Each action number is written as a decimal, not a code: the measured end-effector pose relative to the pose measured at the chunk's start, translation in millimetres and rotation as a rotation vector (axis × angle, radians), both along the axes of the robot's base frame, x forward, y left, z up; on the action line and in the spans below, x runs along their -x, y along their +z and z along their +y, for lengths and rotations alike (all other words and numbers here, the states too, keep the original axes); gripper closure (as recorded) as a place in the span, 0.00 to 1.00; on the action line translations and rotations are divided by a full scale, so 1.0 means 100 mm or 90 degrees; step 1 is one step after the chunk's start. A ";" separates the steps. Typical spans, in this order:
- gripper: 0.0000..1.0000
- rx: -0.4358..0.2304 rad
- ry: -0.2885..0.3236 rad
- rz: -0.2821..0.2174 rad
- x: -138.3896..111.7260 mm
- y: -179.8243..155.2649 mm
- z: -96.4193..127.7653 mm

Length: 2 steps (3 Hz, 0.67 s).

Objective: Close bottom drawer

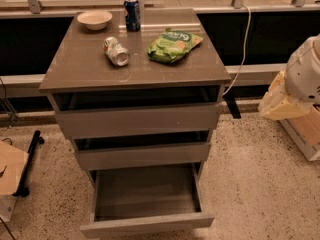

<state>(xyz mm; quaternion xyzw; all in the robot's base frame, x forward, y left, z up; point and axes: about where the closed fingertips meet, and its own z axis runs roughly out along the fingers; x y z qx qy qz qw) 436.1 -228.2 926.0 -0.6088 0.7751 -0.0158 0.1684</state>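
Bottom drawer (147, 200) pulled out, claw (281, 103) far right

At the right edge, the robot is showing a rounded white arm casing (306, 73) above its angular, cream-yellow gripper (280, 103).

The top of the table (80, 66) is smooth grey-brown laminate with a faint sheen; the bottom drawer (147, 225) has a matt grey front. The tipped can (116, 51) is shiny metal, the green bag (172, 45) glossy crinkled plastic, the bowl (94, 19) smooth and pale. The floor (250, 184) is speckled terrazzo. At the right edge, the tool (281, 103) looks like smooth cream plastic.
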 end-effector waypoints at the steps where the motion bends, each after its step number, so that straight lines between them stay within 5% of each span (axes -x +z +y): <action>1: 1.00 -0.036 -0.003 0.042 0.05 -0.42 0.03; 2: 1.00 -0.075 0.011 0.092 0.08 -1.09 0.08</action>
